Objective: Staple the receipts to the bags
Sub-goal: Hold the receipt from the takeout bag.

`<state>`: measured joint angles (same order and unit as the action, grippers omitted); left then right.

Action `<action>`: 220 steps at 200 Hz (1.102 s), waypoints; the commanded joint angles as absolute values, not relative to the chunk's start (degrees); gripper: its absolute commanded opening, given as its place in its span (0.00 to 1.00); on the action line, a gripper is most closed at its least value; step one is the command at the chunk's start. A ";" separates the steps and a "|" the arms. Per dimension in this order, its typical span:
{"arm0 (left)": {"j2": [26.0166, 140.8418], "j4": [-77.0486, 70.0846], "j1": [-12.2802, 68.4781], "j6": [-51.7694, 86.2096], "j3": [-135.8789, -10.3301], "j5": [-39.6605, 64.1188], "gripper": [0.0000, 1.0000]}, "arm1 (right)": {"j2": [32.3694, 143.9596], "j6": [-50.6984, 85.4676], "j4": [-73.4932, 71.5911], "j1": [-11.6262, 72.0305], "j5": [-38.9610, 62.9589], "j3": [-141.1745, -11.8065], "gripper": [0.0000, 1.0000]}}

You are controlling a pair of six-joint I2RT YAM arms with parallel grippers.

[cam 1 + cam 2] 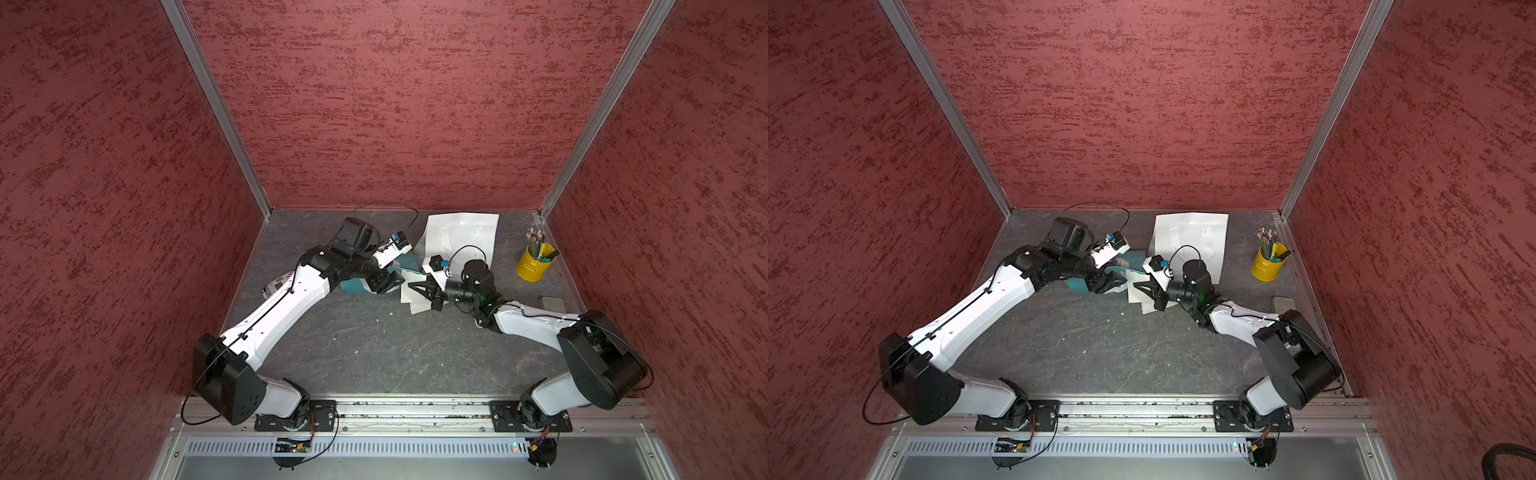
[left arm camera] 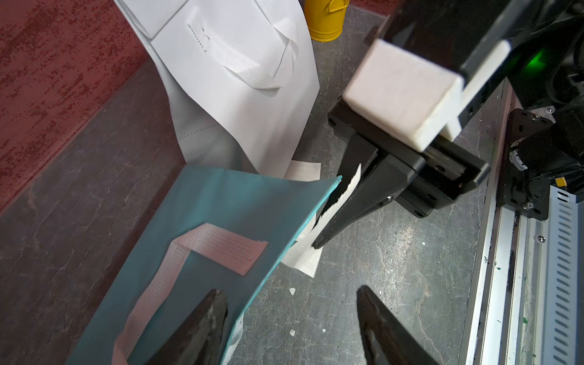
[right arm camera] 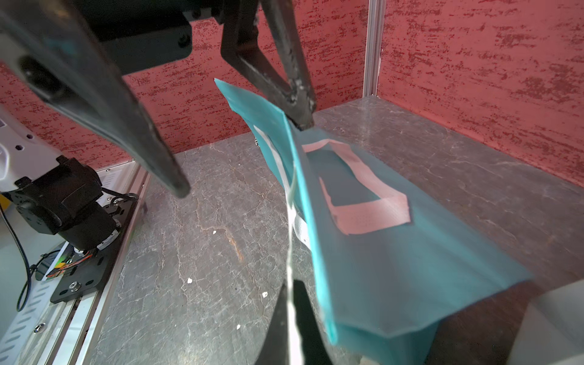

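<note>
- The teal bag (image 2: 221,202) lies on the table (image 2: 395,252) beside the white bag (image 2: 252,120), on its left side. Its handle (image 2: 221,243) faces up, and the edge toward the grippers is lifted off the surface.
- The right gripper (image 2: 319,241) is pinched closed on one receipt (image 2: 347,188), held on edge right against the bag's lifted corner. I cannot tell whether the bag's fabric is caught in the same pinch.
- The left gripper (image 2: 290,289) has its jaws apart, straddling that lifted edge. In the right wrist view one of its fingers touches the fabric and the other stands clear.
- The second receipt (image 2: 303,262) lies flat on the table below the held one, partly tucked under the bag.
- The step in hand looks like taking hold of bag and slip together, so a staple can go through both.
- To do it well, the left gripper should bite close beside the slip and deep enough to catch the fabric. It should miss the handle and stay off the spot meant for the staple.
- The right gripper needs a good overlap between slip and bag — a thin, curled slip is likely to slide free if the two arms pull apart.
- Closing low could also drag the loose slip underneath, so the bite is better taken on the raised part of the edge.
</note>
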<state>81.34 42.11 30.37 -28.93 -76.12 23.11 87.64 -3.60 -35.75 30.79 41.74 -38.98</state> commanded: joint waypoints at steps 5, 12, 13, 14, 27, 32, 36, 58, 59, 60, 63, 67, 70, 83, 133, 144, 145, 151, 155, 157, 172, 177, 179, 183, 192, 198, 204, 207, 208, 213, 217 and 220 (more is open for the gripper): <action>81.55 42.30 29.14 -31.31 -77.37 24.45 0.68 | 89.61 -1.83 -39.26 31.18 42.97 -41.18 0.00; 81.56 42.00 28.77 -31.42 -77.29 24.43 0.68 | 90.22 -1.53 -39.43 31.29 43.06 -41.56 0.00; 81.56 41.96 28.75 -31.40 -77.27 24.43 0.68 | 90.24 -1.51 -39.49 31.33 43.06 -41.66 0.00; 81.56 41.94 28.75 -31.39 -77.26 24.43 0.68 | 90.30 -1.46 -39.57 31.31 43.02 -41.70 0.00; 81.38 41.20 28.23 -31.41 -77.01 24.58 0.66 | 91.23 -0.56 -40.31 31.29 42.90 -42.14 0.00; 81.38 40.93 28.08 -31.45 -76.92 24.81 0.65 | 91.48 -0.37 -40.63 31.29 42.93 -42.22 0.00; 81.43 40.77 28.11 -31.42 -76.82 24.95 0.65 | 91.62 -0.19 -40.83 31.31 43.04 -42.28 0.00; 82.05 40.39 28.11 -31.47 -76.75 25.38 0.60 | 92.44 0.91 -42.12 31.46 43.15 -42.63 0.00; 82.16 40.36 28.07 -31.51 -76.74 25.39 0.60 | 92.45 0.91 -42.22 31.46 43.15 -42.63 0.00; 82.21 40.35 28.05 -31.53 -76.78 25.39 0.60 | 92.46 1.02 -42.22 31.46 43.15 -42.67 0.00; 82.38 40.28 28.12 -31.48 -76.77 25.44 0.60 | 92.53 1.05 -42.42 31.46 43.15 -42.71 0.00; 82.57 40.22 28.06 -31.47 -76.87 25.56 0.59 | 92.51 1.13 -42.52 31.46 43.15 -42.71 0.00; 82.72 40.25 28.11 -31.42 -76.85 25.70 0.58 | 92.55 1.20 -42.61 31.46 43.11 -42.71 0.00; 83.30 39.94 28.21 -31.24 -76.83 26.01 0.56 | 92.74 1.25 -42.41 31.55 43.04 -42.95 0.00; 84.79 38.03 28.46 -30.50 -76.60 26.74 0.45 | 93.73 2.82 -43.06 31.57 42.97 -44.02 0.00; 84.92 37.91 28.56 -30.50 -76.58 26.56 0.42 | 93.79 2.88 -42.99 31.58 42.90 -44.02 0.00; 84.91 37.85 28.56 -30.50 -76.52 26.55 0.41 | 93.83 2.89 -42.98 31.57 42.90 -44.03 0.00; 84.93 37.59 28.51 -30.49 -76.54 26.41 0.39 | 93.78 2.78 -42.84 31.56 42.79 -43.98 0.00; 84.98 37.46 28.48 -30.50 -76.47 26.39 0.37 | 93.82 2.68 -42.68 31.54 42.77 -44.03 0.00; 84.97 37.42 28.50 -30.50 -76.42 26.31 0.36 | 93.79 2.71 -42.57 31.61 42.80 -44.01 0.00; 85.06 37.26 28.45 -30.56 -76.34 26.28 0.30 | 93.86 2.49 -42.07 31.62 42.63 -43.98 0.00; 85.18 37.19 28.50 -30.57 -76.38 26.28 0.29 | 93.91 2.42 -41.93 31.62 42.62 -44.03 0.00; 85.24 37.18 28.48 -30.52 -76.31 26.28 0.29 | 93.90 2.45 -41.88 31.68 42.62 -43.99 0.00; 85.32 37.26 28.48 -30.51 -76.32 26.24 0.26 | 93.94 2.38 -41.77 31.62 42.56 -43.98 0.00; 85.40 37.19 28.44 -30.51 -76.39 26.18 0.22 | 93.93 2.32 -41.62 31.62 42.32 -43.98 0.00; 85.50 37.19 28.43 -30.65 -76.37 26.18 0.22 | 93.97 2.31 -41.55 31.64 42.28 -44.02 0.00; 85.46 37.25 28.47 -30.59 -76.35 26.19 0.21 | 93.96 2.35 -41.49 31.55 42.10 -44.00 0.00; 85.53 37.20 28.53 -30.65 -76.33 26.19 0.21 | 93.94 2.35 -41.44 31.66 42.07 -44.02 0.00; 85.52 37.19 28.46 -30.62 -76.40 26.19 0.21 | 93.99 2.36 -41.46 31.65 42.04 -43.98 0.00; 85.61 37.16 28.48 -30.61 -76.40 26.19 0.21 | 94.02 2.37 -41.44 31.64 42.01 -44.00 0.00; 85.66 37.11 28.48 -30.65 -76.38 26.13 0.21 | 94.03 2.33 -41.48 31.54 41.95 -43.97 0.00; 85.74 37.09 28.50 -30.64 -76.33 26.12 0.21 | 93.92 2.35 -41.48 31.63 41.90 -43.98 0.00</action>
<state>84.51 38.26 28.34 -30.46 -76.09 25.45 93.49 2.13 -40.91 31.16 42.24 -42.70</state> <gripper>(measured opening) 0.210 0.044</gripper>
